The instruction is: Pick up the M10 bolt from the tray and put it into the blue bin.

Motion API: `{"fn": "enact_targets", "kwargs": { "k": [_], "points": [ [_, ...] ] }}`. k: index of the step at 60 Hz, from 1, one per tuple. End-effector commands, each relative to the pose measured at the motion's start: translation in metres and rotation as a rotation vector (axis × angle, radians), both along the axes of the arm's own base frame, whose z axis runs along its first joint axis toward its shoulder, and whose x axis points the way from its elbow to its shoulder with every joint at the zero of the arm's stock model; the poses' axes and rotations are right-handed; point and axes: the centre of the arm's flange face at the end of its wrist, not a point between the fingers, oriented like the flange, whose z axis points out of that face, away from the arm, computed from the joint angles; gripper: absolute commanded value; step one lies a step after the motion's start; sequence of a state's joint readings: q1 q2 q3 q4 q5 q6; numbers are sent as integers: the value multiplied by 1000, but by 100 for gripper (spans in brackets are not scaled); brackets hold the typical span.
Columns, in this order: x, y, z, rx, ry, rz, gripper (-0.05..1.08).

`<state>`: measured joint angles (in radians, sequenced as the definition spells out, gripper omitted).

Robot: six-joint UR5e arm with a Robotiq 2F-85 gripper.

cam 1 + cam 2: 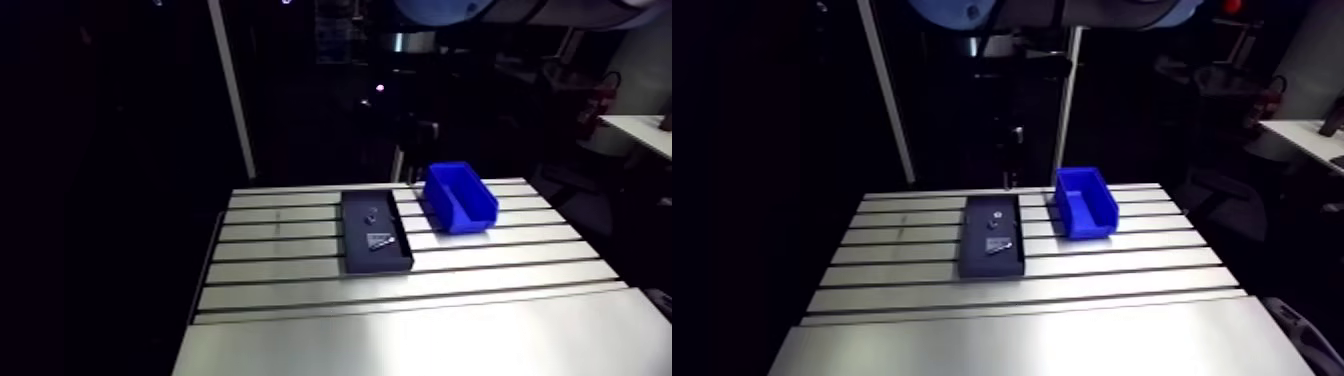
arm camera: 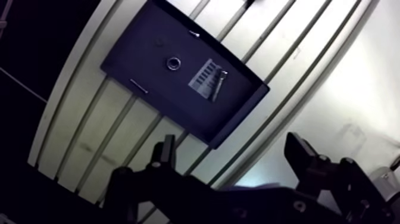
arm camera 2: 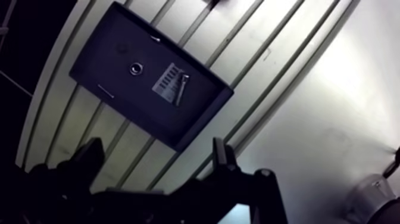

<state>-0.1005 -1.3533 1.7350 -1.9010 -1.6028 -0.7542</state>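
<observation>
Gripper (image 2: 233, 158), spread wide, faces tray (image 2: 152, 59) holding a probable bolt (image 2: 219, 85).

I look down on the table (image 1: 420, 330): the black tray (image 1: 356, 262) lies mid-surface with small metal parts (image 1: 378, 240) inside. The blue bin (image 1: 460, 197) stands just beside it, at two o'clock.

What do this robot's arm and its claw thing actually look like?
The arm is a smooth silver-grey tube with a light-blue joint cap. Its gripper is black, with two chunky, angular fingers.
</observation>
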Motion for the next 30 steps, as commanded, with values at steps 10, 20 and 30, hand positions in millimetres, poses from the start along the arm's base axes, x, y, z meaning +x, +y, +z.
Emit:
{"fn": "enact_targets", "kwargs": {
  "k": [10, 20, 30],
  "points": [
    [5, -4, -28, -27, 25, -73, 1],
    [9, -5, -47, -27, 35, -120, 1],
    [12, -4, -63, -19, 6, -175, 1]
  ]
}}
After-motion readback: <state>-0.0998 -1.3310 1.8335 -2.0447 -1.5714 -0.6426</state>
